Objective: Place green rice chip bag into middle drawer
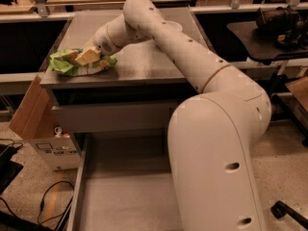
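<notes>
The green rice chip bag [61,62] lies crumpled at the front left corner of the grey cabinet top [139,61]. My gripper [86,57] reaches in from the right and sits on the bag's right half, its tan fingers [89,56] closed on the bag. The middle drawer [120,201] is pulled open below, in front of the cabinet; its flat grey floor is bare and its left wall [77,191] shows. My arm's big white body [216,162] covers the drawer's right side.
A plain grey drawer front [110,117] sits shut above the open drawer. A cardboard box [26,112] stands left of the cabinet. Cables [48,201] lie on the floor. A black table [269,37] stands at the right.
</notes>
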### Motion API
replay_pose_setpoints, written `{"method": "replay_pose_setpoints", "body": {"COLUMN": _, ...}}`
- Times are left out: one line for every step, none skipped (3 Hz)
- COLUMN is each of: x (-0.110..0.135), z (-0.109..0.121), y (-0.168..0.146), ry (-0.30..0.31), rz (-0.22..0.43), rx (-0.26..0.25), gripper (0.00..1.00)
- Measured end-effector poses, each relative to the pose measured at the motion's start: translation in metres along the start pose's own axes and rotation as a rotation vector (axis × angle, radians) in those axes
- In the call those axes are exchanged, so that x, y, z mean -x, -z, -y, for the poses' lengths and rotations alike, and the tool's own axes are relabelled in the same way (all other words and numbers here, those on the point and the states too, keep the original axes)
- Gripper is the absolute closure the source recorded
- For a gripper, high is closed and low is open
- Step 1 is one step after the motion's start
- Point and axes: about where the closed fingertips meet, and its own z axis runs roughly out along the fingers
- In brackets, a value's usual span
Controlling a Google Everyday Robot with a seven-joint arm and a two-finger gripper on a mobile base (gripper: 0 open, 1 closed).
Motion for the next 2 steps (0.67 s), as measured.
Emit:
{"method": "replay_pose_setpoints", "body": {"x": 0.019, "z": -0.006, "y": 0.026, "ry": 0.043, "rz": 0.040, "rx": 0.024, "gripper": 1.00}}
{"method": "replay_pose_setpoints", "body": {"x": 0.047, "z": -0.024, "y": 0.085, "ry": 0.107, "rz": 0.045, "rx": 0.029, "gripper": 1.00}}
